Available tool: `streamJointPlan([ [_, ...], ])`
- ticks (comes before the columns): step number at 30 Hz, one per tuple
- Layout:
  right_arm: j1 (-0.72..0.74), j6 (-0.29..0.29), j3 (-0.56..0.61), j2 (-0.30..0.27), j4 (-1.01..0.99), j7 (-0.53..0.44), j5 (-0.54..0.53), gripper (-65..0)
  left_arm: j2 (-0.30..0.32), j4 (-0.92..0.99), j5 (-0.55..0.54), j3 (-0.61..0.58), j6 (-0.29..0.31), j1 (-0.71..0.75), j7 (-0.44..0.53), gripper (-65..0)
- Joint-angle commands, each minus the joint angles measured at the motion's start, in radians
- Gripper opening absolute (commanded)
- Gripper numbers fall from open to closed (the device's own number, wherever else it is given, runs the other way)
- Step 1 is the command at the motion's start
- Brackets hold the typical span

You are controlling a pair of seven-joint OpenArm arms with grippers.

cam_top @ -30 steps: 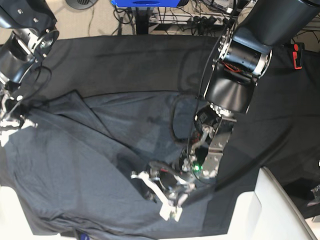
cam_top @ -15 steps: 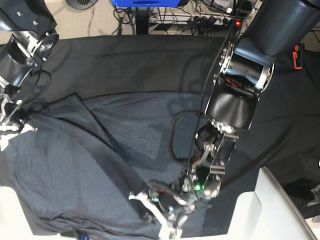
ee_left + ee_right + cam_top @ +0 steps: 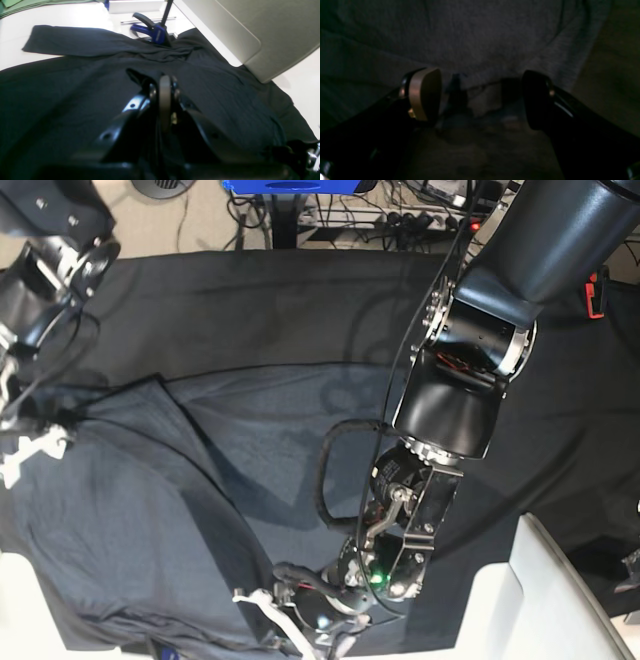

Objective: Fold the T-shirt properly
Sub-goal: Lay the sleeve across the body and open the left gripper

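The T-shirt is spread across the black tablecloth. The left gripper is clamped on a raised fold. The right gripper is held wide apart, empty, above the shirt's edge.

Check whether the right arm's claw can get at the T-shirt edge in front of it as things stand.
Probably yes. The right claw stands open just above the T-shirt, nothing between its fingers and the hem.
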State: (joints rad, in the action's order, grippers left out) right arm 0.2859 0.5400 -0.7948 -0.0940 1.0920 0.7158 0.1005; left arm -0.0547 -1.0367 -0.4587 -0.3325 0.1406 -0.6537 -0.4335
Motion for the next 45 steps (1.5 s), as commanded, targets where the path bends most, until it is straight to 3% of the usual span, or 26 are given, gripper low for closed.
streamJointPlan([
  [1, 0.008, 0.021, 0.001, -0.002, 0.040, -0.023, -0.015, -17.4, -0.007, -0.020, -0.008, 0.006, 0.004, -0.042, 0.028, -65.0],
  [17, -0.024, 0.024, 0.008, 0.007, 0.076, -0.017, -0.015, -17.6, -0.006, -0.007, -0.007, -0.003, 0.004, -0.119, 0.028, -65.0],
  [37, -0.052, 0.024, 0.005, 0.020, 0.078, -0.017, -0.015, -17.6, -0.004, -0.007, -0.007, -0.066, 0.004, -0.071, 0.031, -65.0],
  [38, -0.060, 0.024, 0.008, 0.020, 0.081, -0.017, -0.015, -17.6, -0.004, -0.007, -0.007, -0.066, 0.003, -0.071, 0.031, -60.7],
  [42, -0.070, 0.025, 0.004, 0.020, 0.083, -0.017, -0.015, -17.6, -0.001, -0.007, 0.001, -0.064, 0.000, -0.071, 0.031, -32.9],
  [45, -0.081, 0.025, 0.008, 0.020, 0.083, -0.018, -0.015, -17.6, -0.007, -0.007, 0.093, -0.064, -0.054, -0.071, 0.032, -13.0],
])
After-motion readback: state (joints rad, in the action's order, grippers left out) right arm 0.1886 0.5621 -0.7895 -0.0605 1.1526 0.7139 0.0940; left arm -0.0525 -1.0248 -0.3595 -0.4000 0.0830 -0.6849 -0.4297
